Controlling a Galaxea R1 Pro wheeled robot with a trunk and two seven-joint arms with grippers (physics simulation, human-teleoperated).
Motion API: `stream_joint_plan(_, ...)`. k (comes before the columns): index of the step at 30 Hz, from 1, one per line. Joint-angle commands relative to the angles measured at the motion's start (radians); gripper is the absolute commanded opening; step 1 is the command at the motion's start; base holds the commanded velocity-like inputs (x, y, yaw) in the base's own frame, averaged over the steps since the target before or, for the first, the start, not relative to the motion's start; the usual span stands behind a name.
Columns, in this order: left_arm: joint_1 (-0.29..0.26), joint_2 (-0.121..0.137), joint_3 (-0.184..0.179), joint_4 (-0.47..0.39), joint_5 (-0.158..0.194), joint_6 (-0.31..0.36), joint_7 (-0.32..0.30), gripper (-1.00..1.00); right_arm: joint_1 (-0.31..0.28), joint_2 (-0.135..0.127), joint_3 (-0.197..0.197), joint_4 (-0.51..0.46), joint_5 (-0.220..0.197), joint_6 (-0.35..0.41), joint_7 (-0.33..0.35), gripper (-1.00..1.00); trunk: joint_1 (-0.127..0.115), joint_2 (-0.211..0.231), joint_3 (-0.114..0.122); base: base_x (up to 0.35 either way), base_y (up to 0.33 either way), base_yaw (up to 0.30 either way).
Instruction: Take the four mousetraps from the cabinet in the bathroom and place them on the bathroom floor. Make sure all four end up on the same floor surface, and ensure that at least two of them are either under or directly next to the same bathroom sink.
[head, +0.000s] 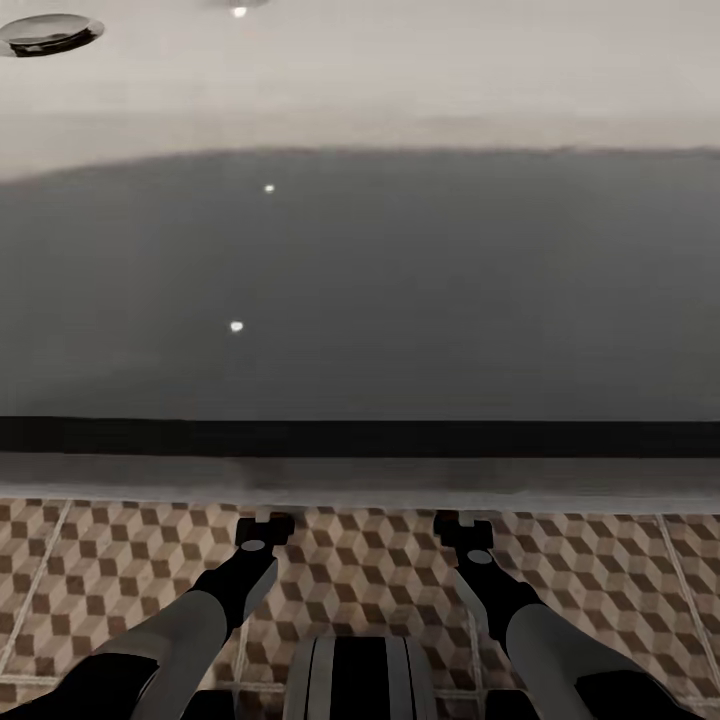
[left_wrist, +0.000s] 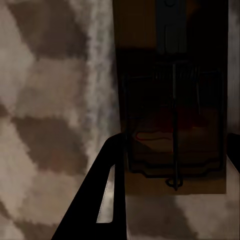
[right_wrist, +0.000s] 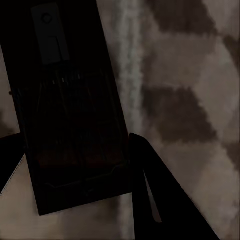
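While the wide white straight-edged sink (head: 360, 90) looms over the cube-patterned brown-and-beige tiled floor (head: 100, 580), the left gripper (left_wrist: 170, 170) and right gripper (right_wrist: 75, 165) each hang low with black fingers closed around a flat brown wooden mousetrap (left_wrist: 172, 100) (right_wrist: 70, 115).

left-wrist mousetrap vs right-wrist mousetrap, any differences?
The left-wrist mousetrap is better lit, its brown wood and red mark readable; the right-wrist mousetrap is almost black. The left one sits square in frame; the right one sits tilted. Both lie between dark fingers over the cube-pattern floor.
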Motion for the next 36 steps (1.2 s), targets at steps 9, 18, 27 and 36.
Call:
stream_joint_plan(9,-0.001,0.000,-0.006,0.001,-0.005,-0.001,0.009,-1.00,0.000,0.000,0.009,0.001,-0.003,-0.002,-0.011,-1.00,0.000,0.000,0.000,0.018,0.000,0.000)
stream_joint_plan(18,-0.001,0.000,-0.006,0.001,-0.005,-0.001,0.009,-1.00,-0.001,0.000,0.009,0.001,-0.003,-0.002,-0.011,-1.00,0.000,0.000,0.000,0.001,0.000,0.000)
stream_joint_plan(27,-0.001,0.000,-0.007,0.001,-0.005,-0.001,0.008,-1.00,-0.001,0.000,0.009,0.001,-0.003,-0.002,-0.011,-1.00,0.000,0.000,0.000,0.000,0.000,0.000)
stream_joint_plan(36,-0.001,0.001,-0.010,0.003,-0.005,-0.015,0.005,-1.00,-0.001,0.000,0.010,0.001,-0.003,-0.003,-0.011,-1.00,0.000,0.000,0.000,0.000,0.000,0.000)
